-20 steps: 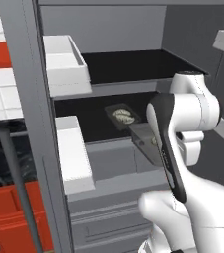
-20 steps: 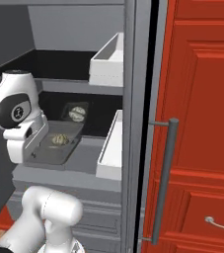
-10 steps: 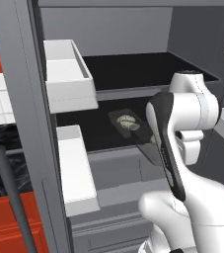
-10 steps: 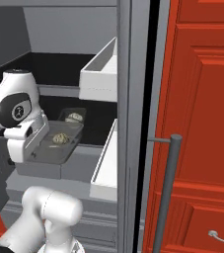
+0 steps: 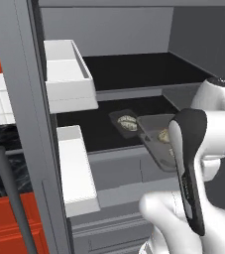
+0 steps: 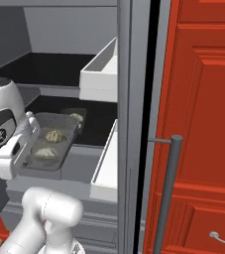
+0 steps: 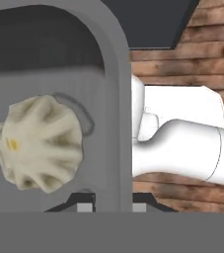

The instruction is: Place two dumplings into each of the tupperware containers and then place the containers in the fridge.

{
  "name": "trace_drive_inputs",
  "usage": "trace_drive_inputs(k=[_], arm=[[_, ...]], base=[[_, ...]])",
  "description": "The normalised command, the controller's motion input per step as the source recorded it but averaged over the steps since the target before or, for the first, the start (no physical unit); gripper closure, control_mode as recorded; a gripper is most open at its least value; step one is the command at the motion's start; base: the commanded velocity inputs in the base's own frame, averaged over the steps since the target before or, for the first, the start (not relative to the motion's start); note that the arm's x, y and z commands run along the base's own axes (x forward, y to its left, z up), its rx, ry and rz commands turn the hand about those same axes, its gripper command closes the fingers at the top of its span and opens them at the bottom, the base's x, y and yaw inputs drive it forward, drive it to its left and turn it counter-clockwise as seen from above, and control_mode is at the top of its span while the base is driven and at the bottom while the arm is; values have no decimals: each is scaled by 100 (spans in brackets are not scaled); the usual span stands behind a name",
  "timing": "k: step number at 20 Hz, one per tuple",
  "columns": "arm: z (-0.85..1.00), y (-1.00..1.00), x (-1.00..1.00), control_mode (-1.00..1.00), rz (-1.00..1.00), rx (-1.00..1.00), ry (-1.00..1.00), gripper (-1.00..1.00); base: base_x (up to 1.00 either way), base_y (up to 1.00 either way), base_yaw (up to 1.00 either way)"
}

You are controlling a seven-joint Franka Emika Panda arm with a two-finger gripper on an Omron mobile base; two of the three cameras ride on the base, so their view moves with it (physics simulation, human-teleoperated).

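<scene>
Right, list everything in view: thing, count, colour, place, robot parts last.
fridge: one, grey, open, with dark inner shelves.
door bins: two show in each base view, white, one above the other on the open doors.
far container: one, grey, on the lower dark shelf, holding dumplings.
near container: one, grey, at the shelf's front edge, held by its rim.
dumplings: two pale beige in the near container; at least one more in the far container, exact count unclear.
cabinets: several, red, on both sides of the fridge.
fridge handles: two, grey bars.
arm: one, white with dark joints.
pincer: one, shut on the near container's rim.
</scene>
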Motion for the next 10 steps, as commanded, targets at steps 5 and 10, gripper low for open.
trace_drive_inputs(k=[5,10], arm=[[58,-3,-21,-100,0,7,-45,100],[85,0,49,-100,3,4,-14,100]], base=[[0,0,0],[0,0,0]])
